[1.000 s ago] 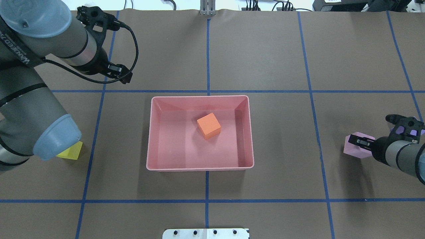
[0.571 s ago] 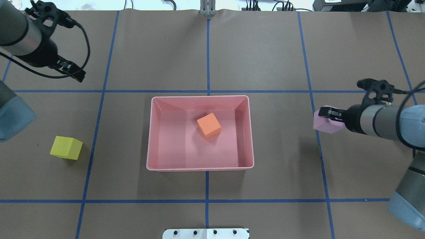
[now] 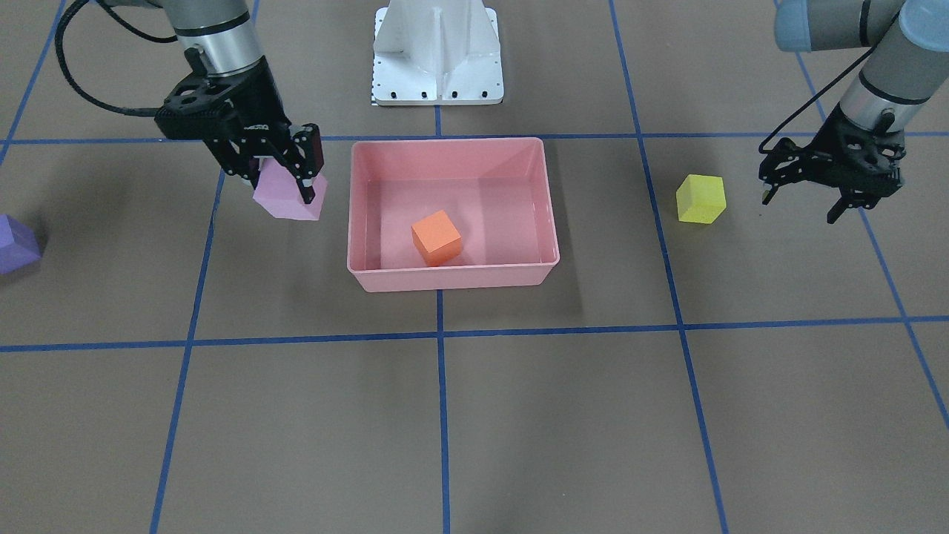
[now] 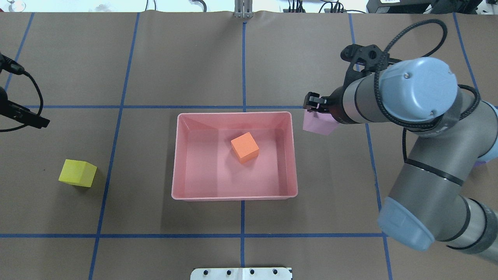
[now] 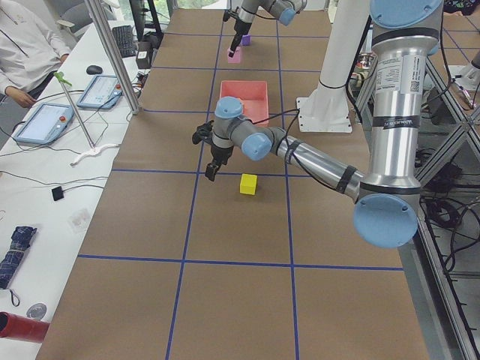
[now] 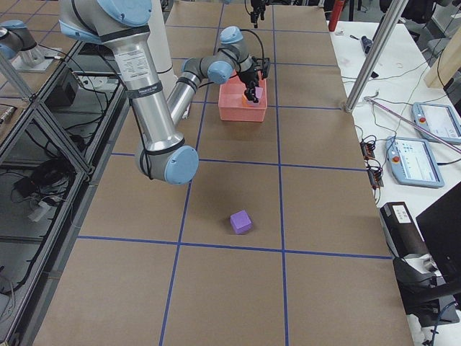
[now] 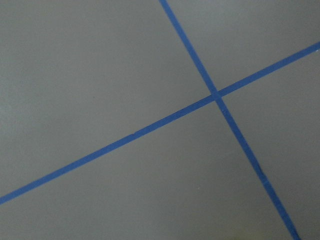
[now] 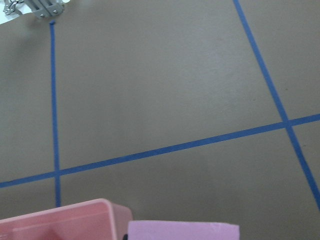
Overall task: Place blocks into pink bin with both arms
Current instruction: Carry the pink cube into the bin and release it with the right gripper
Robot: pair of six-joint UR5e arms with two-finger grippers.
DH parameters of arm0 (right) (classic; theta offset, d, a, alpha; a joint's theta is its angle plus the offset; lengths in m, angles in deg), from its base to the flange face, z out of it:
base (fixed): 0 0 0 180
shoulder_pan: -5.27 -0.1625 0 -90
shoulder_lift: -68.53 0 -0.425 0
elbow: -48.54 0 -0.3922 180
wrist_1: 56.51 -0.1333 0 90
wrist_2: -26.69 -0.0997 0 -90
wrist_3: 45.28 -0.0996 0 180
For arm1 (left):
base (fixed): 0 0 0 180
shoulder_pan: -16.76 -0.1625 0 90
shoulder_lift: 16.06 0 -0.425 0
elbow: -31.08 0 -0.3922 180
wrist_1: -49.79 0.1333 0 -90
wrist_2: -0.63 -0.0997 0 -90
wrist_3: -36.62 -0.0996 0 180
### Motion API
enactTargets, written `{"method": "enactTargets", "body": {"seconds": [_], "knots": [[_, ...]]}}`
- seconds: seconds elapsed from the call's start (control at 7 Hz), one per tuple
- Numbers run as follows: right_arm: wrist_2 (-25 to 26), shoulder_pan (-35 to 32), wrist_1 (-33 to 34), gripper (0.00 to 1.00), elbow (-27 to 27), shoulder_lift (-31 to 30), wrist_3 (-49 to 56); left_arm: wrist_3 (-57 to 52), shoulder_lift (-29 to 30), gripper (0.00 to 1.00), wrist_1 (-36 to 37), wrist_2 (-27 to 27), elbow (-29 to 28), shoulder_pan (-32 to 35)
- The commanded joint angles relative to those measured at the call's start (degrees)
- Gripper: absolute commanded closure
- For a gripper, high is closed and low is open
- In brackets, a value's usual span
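Observation:
The pink bin point(image 4: 233, 115) sits mid-table with the orange block point(image 4: 244, 147) inside it. My right gripper point(image 4: 316, 109) is shut on the light pink block point(image 4: 318, 124) and holds it just outside the bin's right wall, near the far corner. In the front view the right gripper point(image 3: 285, 185) holds this block point(image 3: 282, 202) above the table beside the bin point(image 3: 445, 278). The yellow block point(image 4: 78, 173) lies on the table far left. My left gripper point(image 3: 801, 206) is open and empty, beyond the yellow block point(image 3: 700, 199). The purple block point(image 3: 15, 245) lies far right, hidden overhead by my right arm.
The white base stand point(image 3: 437, 52) is at the robot's edge of the table. Blue tape lines point(image 4: 243, 62) grid the brown table cover. In the left side view an operator point(image 5: 26, 52) and tablets point(image 5: 45, 120) are at a side table.
My right gripper has carried the light pink block from the far right to beside the bin. My left arm has swung away to the left, uncovering the yellow block.

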Motion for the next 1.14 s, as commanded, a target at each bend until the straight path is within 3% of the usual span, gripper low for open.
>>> {"method": "enactTargets", "body": {"seconds": [0.0,0.14,0.29,0.71,0.86,1.0], "knots": [[8.69,9.81,3.14,1.0,-0.87,5.56,-0.07,11.38,-3.16,0.0,-10.62,-0.05,-3.07,-1.7],[11.37,12.91,3.41,0.8,-3.57,7.75,-0.59,12.88,-4.12,0.0,-17.65,0.04,-6.66,-2.23],[12.79,13.9,3.5,0.02,-4.99,8.04,-0.69,14.81,-4.04,0.0,-18.85,-0.05,-7.57,-3.11],[12.63,14.09,12.18,0.0,-0.1,8.3,0.19,24.47,-4.83,0.0,-21.05,-1.1,-7.23,-8.2],[11.23,11.22,12.55,0.0,0.44,8.3,4.02,24.94,-6.05,0.0,-21.06,-2.06,-6.62,-8.56],[5.39,5.79,12.46,0.0,0.53,7.96,7.54,26.07,-7.28,0.0,-21.06,-2.16,-5.92,-9.09]]}}
